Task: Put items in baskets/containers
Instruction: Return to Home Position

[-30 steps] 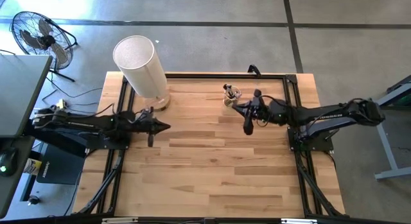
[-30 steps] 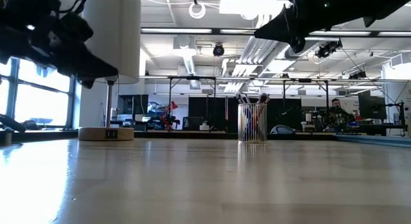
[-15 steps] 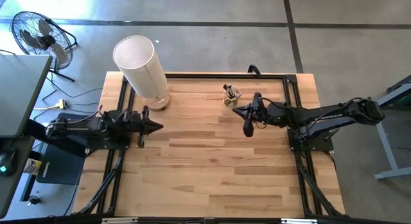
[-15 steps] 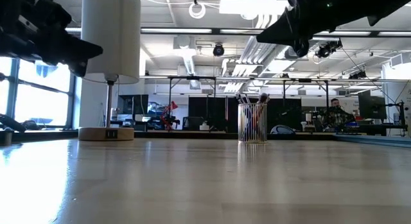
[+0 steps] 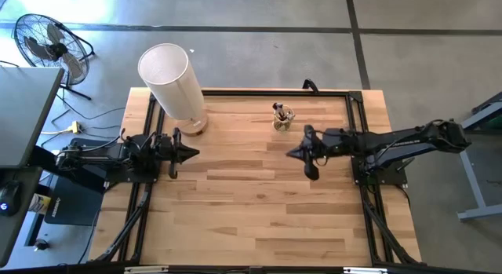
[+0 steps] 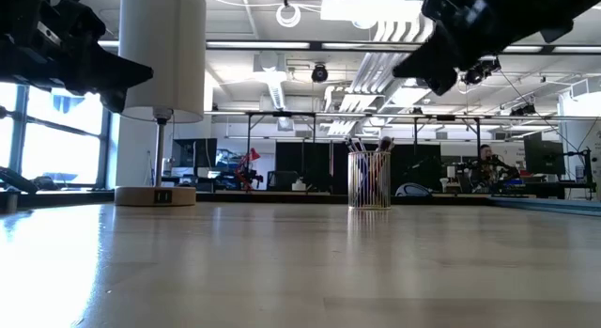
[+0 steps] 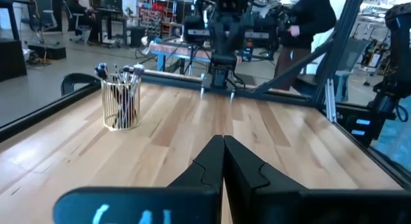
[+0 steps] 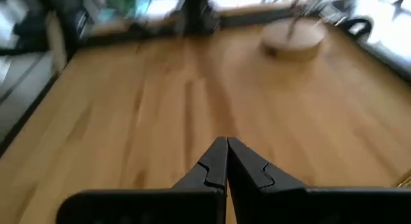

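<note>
The gold wire cup [image 5: 281,121] stands near the table's far edge, right of centre; it also shows in the low view [image 6: 369,180] and the left wrist view [image 7: 121,105]. Several thin dark-handled makeup brushes [image 7: 119,72] stand in it, bristle tips up, leaning on its rim. My left gripper [image 5: 195,153] hangs shut above the table's left side, near the white cylinder. My right gripper [image 5: 288,154] hangs shut above the table, just on the near side of the cup. Both hold nothing.
A tall white cylinder [image 5: 169,79] on a round wooden base [image 5: 195,126] stands at the far left of the table. A black frame rail [image 5: 259,92] runs along the far edge. People show in the room beyond the table.
My left gripper has drawn back toward the table's left edge. My right gripper has swung from beside the cup toward the table's near edge. Both stayed shut. The cup and brushes have not moved.
</note>
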Action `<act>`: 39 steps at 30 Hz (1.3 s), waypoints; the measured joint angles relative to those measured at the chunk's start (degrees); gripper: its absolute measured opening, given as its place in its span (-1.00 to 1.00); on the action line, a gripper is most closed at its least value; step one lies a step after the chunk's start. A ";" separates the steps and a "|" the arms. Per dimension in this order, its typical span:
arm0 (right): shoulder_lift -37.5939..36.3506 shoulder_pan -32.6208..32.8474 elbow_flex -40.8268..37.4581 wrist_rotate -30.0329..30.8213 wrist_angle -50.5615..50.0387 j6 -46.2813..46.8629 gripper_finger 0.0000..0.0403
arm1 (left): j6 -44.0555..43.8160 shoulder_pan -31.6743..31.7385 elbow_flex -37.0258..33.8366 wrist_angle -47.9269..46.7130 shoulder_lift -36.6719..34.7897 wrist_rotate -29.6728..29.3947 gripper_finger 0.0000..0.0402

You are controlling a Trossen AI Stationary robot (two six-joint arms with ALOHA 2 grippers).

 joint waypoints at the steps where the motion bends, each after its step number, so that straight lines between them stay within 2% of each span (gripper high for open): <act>1: -0.23 0.32 -0.01 -1.28 -2.19 -0.70 -1.00 | -0.02 0.00 0.00 0.00 0.06 0.00 -1.00; 5: -2.29 2.05 -2.99 -3.64 -3.28 -3.32 -1.00 | -0.02 0.00 -0.02 0.00 -0.01 0.00 -1.00; 9: -6.34 3.36 -10.52 -3.60 4.15 -2.02 -1.00 | -0.02 0.00 -0.04 -0.02 -0.01 0.01 -1.00; 12: -10.93 4.08 -16.12 -3.73 8.22 -1.84 -1.00 | -0.02 0.00 -0.04 -0.02 0.01 0.02 -1.00; 19: -24.73 4.26 -24.02 -3.77 8.76 -0.82 -1.00 | -0.02 0.00 -0.04 -0.03 -0.01 0.02 -1.00; 24: -35.21 4.26 -26.85 -3.78 6.36 -0.89 -1.00 | -0.02 0.00 -0.07 -0.04 -0.01 0.04 -1.00; 35: -56.85 4.22 -27.17 -2.87 -5.47 -4.74 -1.00 | -0.04 0.00 -0.08 -0.07 -0.01 0.06 -1.00; 37: -58.13 4.22 -27.31 -1.45 -7.63 -4.86 -1.00 | -0.04 0.00 -0.09 -0.07 0.01 0.06 -1.00; 39: -57.91 4.18 -29.26 -1.71 -5.55 -4.92 -1.00 | -0.04 0.00 -0.09 -0.06 -0.01 0.15 -1.00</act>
